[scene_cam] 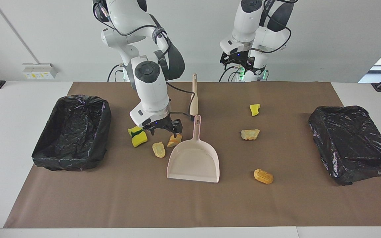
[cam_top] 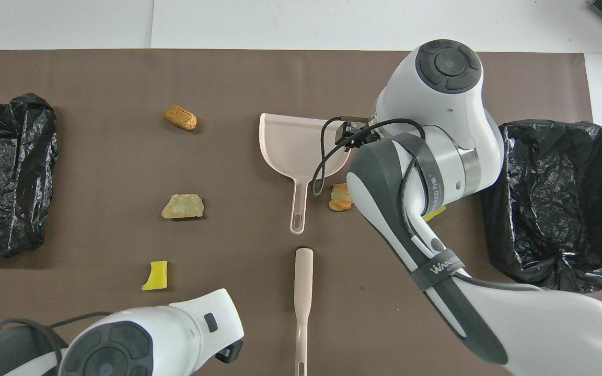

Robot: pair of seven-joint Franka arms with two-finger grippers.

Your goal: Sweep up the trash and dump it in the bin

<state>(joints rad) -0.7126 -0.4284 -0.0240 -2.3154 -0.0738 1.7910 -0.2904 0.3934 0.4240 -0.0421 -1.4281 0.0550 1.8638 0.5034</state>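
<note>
Overhead view hides the right gripper under its own arm; high above three scraps beside the dustpan, fingers spread, empty. Left gripper moves, grip unclear. Three scraps lie toward the left arm's bin.

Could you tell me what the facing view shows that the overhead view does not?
Only the facing view shows the right gripper high over the mat, the yellow-green sponge and the tan chunk beside it; from overhead the right arm covers these. Only the facing view shows the brush handle in full length. Both show the dustpan, the orange chunk by its handle, the three scraps toward the left arm's end, and both black-lined bins. The left gripper moves.
</note>
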